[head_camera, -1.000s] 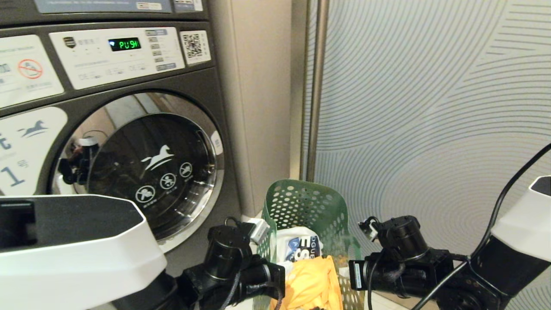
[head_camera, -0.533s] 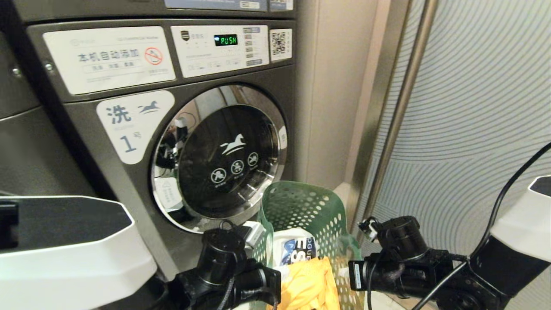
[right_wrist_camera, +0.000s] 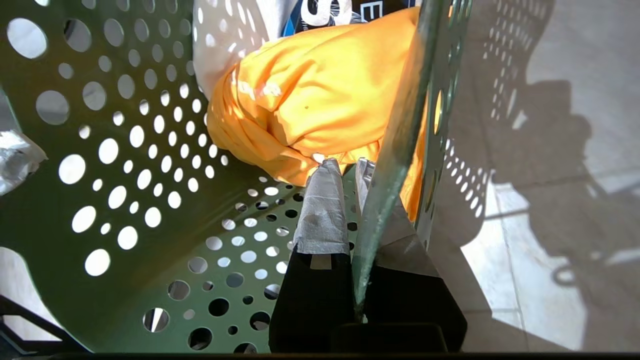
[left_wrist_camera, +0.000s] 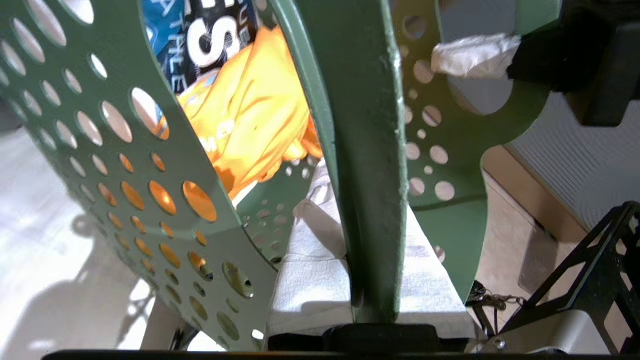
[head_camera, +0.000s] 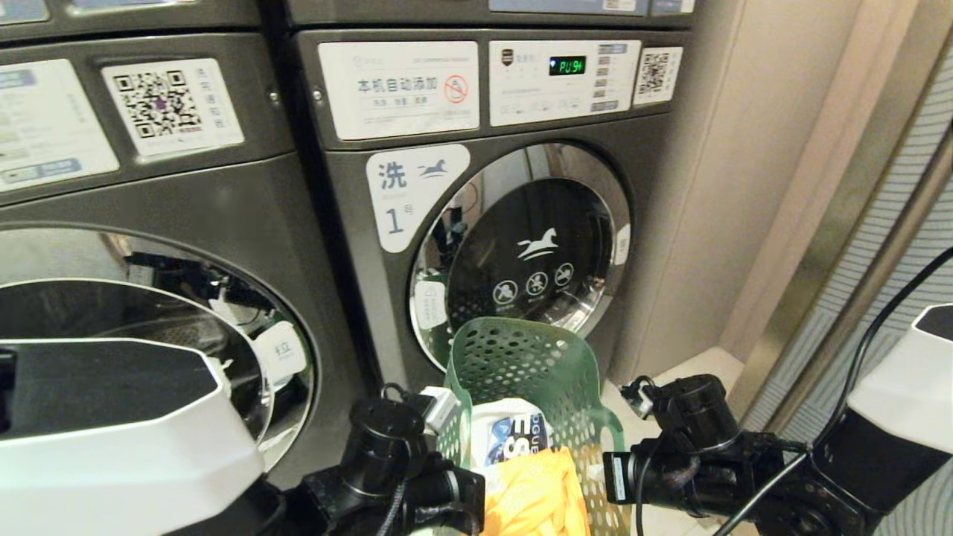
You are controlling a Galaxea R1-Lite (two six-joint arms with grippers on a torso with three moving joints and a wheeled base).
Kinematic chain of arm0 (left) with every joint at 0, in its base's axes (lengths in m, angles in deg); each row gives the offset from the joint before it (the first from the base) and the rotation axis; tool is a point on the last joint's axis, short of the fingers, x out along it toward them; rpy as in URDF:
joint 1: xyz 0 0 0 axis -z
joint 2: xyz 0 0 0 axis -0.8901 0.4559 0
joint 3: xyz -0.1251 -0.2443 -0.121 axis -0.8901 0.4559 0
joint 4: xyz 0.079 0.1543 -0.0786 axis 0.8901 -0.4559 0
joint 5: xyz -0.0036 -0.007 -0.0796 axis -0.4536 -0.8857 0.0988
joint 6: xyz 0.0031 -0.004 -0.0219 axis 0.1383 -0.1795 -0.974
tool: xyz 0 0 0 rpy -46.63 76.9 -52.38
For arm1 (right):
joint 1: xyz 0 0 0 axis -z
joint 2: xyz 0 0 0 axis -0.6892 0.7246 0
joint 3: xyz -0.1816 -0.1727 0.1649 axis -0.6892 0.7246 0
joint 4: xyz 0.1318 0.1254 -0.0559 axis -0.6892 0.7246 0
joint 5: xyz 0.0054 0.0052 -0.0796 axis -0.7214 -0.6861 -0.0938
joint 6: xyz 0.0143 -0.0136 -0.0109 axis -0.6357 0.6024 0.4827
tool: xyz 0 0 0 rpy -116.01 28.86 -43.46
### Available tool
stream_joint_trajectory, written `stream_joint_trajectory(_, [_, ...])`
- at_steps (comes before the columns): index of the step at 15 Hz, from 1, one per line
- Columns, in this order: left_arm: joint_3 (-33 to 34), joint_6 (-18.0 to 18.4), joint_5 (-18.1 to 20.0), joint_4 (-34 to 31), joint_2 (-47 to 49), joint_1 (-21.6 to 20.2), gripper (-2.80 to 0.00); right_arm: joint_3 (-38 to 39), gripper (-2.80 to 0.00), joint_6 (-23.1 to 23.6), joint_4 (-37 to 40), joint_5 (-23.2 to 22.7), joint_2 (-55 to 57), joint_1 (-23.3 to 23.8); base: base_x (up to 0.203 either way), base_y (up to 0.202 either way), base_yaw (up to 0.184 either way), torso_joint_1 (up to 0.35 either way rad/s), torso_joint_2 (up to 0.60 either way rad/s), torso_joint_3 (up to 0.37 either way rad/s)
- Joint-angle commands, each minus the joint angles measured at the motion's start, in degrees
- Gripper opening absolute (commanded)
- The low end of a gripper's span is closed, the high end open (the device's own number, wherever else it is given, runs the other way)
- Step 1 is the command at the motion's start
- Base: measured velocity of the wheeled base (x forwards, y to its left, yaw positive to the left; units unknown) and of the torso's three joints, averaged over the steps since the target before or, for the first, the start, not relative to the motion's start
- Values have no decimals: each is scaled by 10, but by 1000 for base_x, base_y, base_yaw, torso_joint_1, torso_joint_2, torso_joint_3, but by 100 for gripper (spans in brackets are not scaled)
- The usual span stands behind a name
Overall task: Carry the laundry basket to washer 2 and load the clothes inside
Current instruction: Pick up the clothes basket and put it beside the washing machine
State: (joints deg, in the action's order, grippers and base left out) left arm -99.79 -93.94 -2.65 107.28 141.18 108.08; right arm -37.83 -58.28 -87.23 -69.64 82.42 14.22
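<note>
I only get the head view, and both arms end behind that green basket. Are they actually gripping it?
Observer: Yes. The right wrist view shows the right pincer shut on the laundry basket, clamping its perforated wall from both sides.
Operator: And the left one?
Observer: The left pincer is shut on the basket's rim, which runs between its white-wrapped fingers.
Operator: Are the clothes in the way?
Observer: The orange garment lies right against the right pincer's inner tip.
</note>
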Motion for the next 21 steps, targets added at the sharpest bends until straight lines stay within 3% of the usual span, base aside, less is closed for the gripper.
stream_joint_trajectory(1, [-4,-2,0,-12,-8,1,-280,1,-280,-2,-3,-1,1,0,4,-11,171,7,-2,5])
stream_joint_trajectory(14, [-19,-2,3,-63,-22,1,-280,2,-280,1,-3,1,0,0,2,-8,171,2,2,2])
stream_joint_trajectory(18, [-18,-7,2,-54,-17,1,-280,7,-280,1,-3,1,-3,-1,1,-3,60,4,1,3])
stream_joint_trajectory(21, [-6,-7,2,-4,-7,8,-280,9,-280,1,-4,2,-5,-1,0,0,0,0,0,0])
